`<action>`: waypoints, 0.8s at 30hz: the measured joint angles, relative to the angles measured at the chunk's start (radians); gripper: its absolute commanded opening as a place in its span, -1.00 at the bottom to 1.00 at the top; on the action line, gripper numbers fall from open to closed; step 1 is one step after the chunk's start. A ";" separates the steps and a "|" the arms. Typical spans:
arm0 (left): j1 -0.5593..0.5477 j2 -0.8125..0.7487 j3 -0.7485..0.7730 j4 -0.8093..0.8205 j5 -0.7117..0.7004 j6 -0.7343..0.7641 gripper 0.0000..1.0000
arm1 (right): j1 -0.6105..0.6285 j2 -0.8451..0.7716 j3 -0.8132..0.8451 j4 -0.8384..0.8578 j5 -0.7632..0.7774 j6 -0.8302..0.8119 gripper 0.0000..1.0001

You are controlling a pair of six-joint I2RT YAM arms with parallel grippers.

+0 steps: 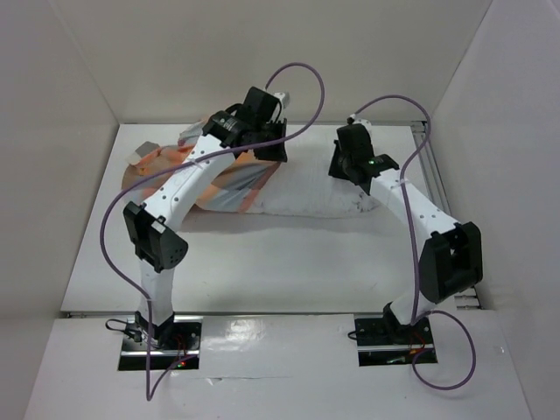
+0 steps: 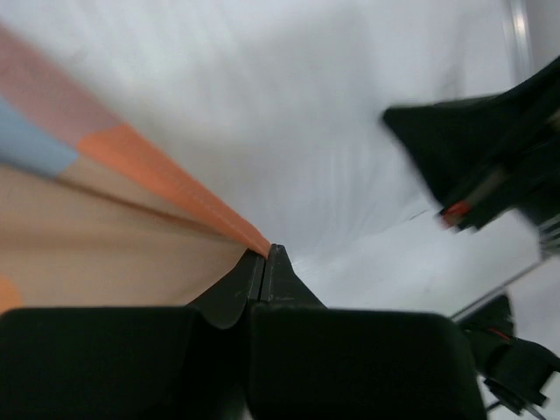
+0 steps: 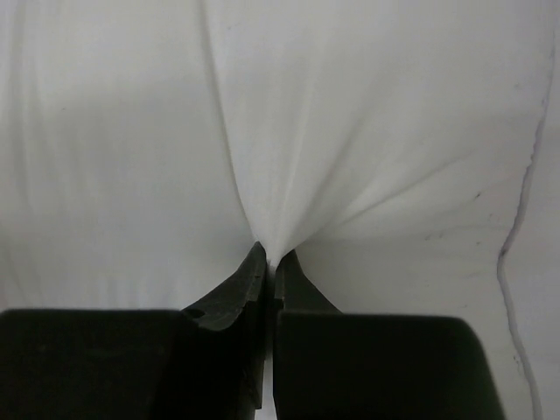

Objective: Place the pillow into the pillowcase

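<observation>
At the far left, the pillowcase (image 1: 234, 189) seemed drawn over the pillow's (image 1: 308, 198) left end, its orange hem pinched in the closed left gripper (image 2: 265, 255). Rightward, the right gripper (image 3: 269, 257) was clamped on bare white pillow fabric. Roughly half looked left to sleeve.

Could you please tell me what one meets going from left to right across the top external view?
The pillowcase → left claw, shut on the pillowcase's edge → bare white part of the pillow → right claw, shut on the pillow.
</observation>
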 measured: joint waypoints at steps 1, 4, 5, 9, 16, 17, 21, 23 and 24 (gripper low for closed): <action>-0.001 0.016 0.045 -0.008 0.030 -0.001 -1.00 | 0.026 -0.009 0.001 -0.005 0.000 0.004 -1.00; 0.010 0.081 0.179 -0.028 0.110 -0.010 -1.00 | 0.064 -0.014 0.013 -0.029 0.015 0.012 -1.00; 0.014 0.096 0.207 -0.026 0.134 -0.013 -1.00 | 0.072 -0.014 0.017 -0.038 0.025 0.016 -1.00; 0.016 0.061 0.129 0.010 0.173 -0.033 -1.00 | 0.079 -0.036 0.013 -0.051 0.056 0.024 -1.00; 0.042 -0.017 -0.096 -0.005 0.101 -0.018 -1.00 | 0.118 -0.146 -0.122 0.019 0.065 0.086 -1.00; 0.046 -0.014 -0.090 -0.011 0.092 -0.006 -1.00 | 0.125 -0.166 -0.145 0.032 0.073 0.099 -1.00; 0.059 0.039 0.101 -0.079 0.058 0.040 -1.00 | 0.158 -0.243 -0.195 0.042 0.126 0.141 -1.00; 0.061 0.040 0.148 -0.071 0.030 0.054 -1.00 | 0.167 -0.271 -0.200 0.041 0.155 0.154 -1.00; 0.063 0.032 0.151 -0.058 0.010 0.060 -1.00 | 0.171 -0.285 -0.203 0.042 0.169 0.158 -1.00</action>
